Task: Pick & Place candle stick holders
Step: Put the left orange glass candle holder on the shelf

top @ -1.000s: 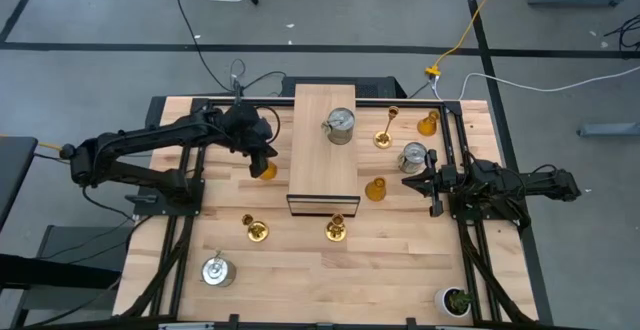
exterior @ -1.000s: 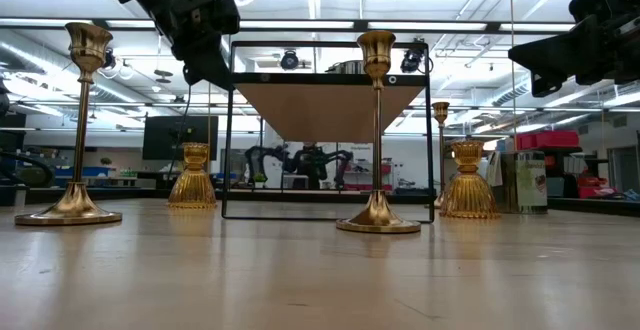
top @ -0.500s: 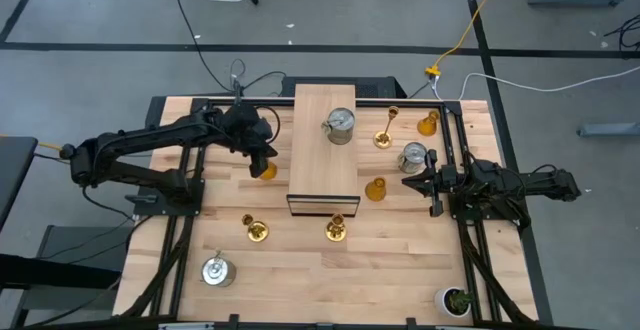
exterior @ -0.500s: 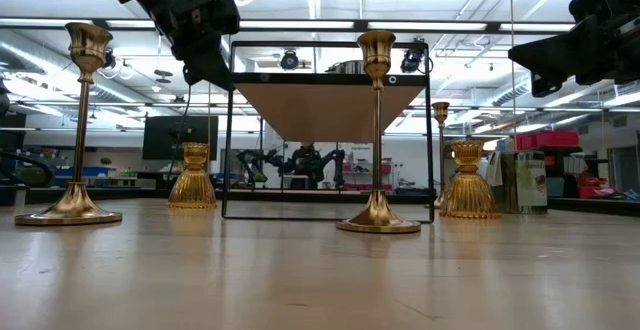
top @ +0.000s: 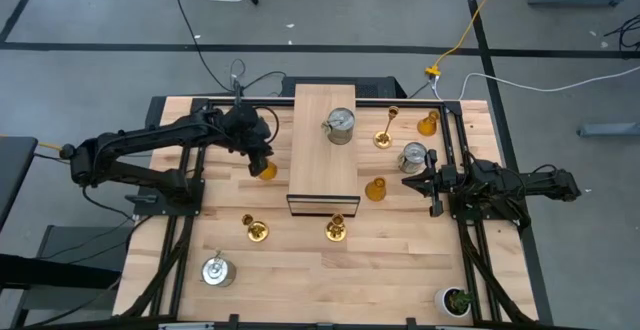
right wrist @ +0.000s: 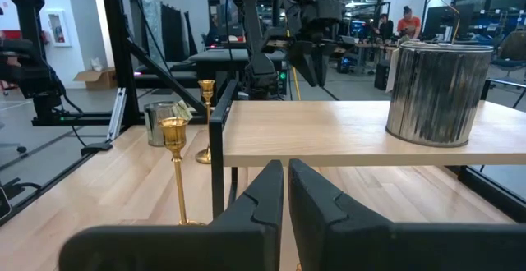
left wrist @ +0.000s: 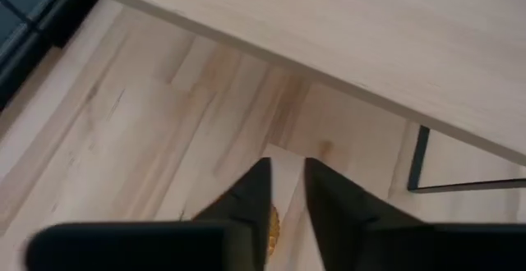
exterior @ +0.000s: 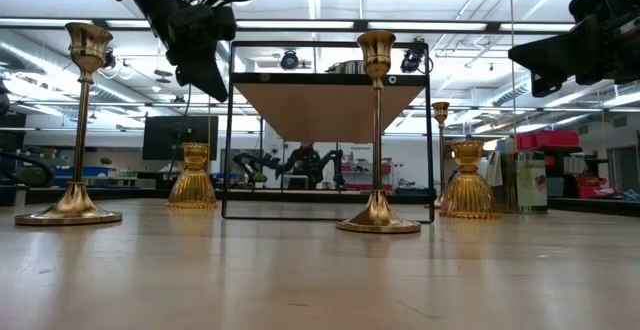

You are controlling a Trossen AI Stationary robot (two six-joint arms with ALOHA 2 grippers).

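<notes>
**1. Work area.** The table (top: 400, 270) carries a raised wooden platform (top: 322, 170) at its centre. One silver can (top: 339, 125) stands on the platform. The other candle stick holders stand on the table top around it.

**2. Arms.** The left arm reaches in from the left side of the table. The left gripper (top: 262, 157) hangs beside the platform's left edge, about level with the platform top in the low view. The right arm waits at the right side. The right gripper (top: 412, 182) has its fingers together and holds nothing.

**3. Target piece.** A squat amber holder (top: 266, 171) stands upright on the table, just beside the platform's left edge. Its long axis is vertical, with the flared base down.

**4. Governing relation.** From above, the holder shows just past the fingertips, nearly under them. In the low view it stands well below the left gripper, with clear air between. The left wrist view shows a sliver of amber in the gap between the two fingers (left wrist: 251, 201), so the holder lies in line with the gap.

**5. Finger state.** The left fingers are slightly apart and clamp nothing.

**6. Assessment.** The left arm is the nearer one to this piece. The likely next move is a straight descent onto the holder. The present gap looks narrower than the holder's body, so the fingers would need to spread further before they close
</notes>
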